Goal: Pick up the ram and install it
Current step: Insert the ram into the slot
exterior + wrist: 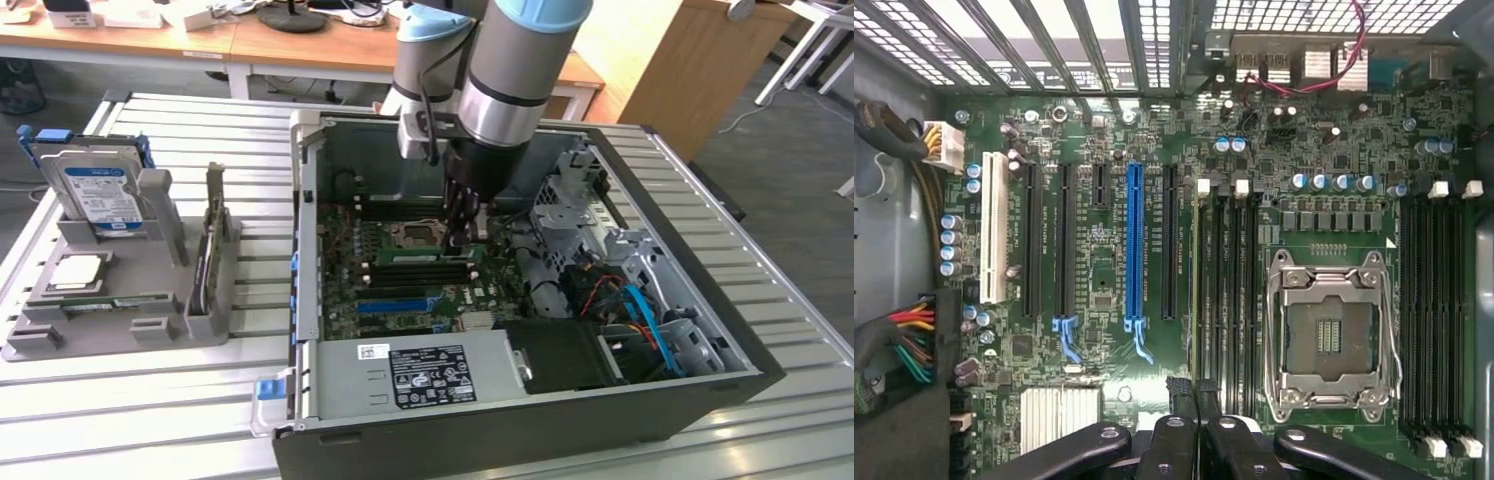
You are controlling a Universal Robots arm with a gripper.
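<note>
Bench: slatted metal table [134, 420], ribbed, dull silver.

Computer case [534, 430]: black box lying on its side, panel off, interior exposed.

Arm [514, 80]: smooth grey cylinder with a pale blue cap, dropping vertically into the case.

Grey fixture [120, 335], at the exterior view's left of the case: matte moulded block with pockets. A hard drive [100, 195] with a blue-and-white label stands upright in it.

Power supply [427, 375]: bare sheet-metal box with a black label, inside the case by its front wall.

Motherboard [1104, 270]: flat green board, densely populated with small cylindrical capacitors.

CPU socket [1332, 340]: square, bright steel frame, contact field visible in the middle.

Expansion slots: long narrow strips, mostly black, plus one blue slot [1133, 245] and one white slot [994, 240]. A bank of black memory slots [1239, 270] with white end latches runs between the blue slot and the socket.

The ram [1198, 290]: thin green stick, seen edge-on in the wrist view. It stands upright in the outermost memory slot, on the side nearest the blue slot.

Gripper [1195, 395]: black, jointed links with rounded pivots. Fingers drawn together, tips meeting at one end of the ram. Cannot tell whether they pinch its edge or only bear on it.
</note>
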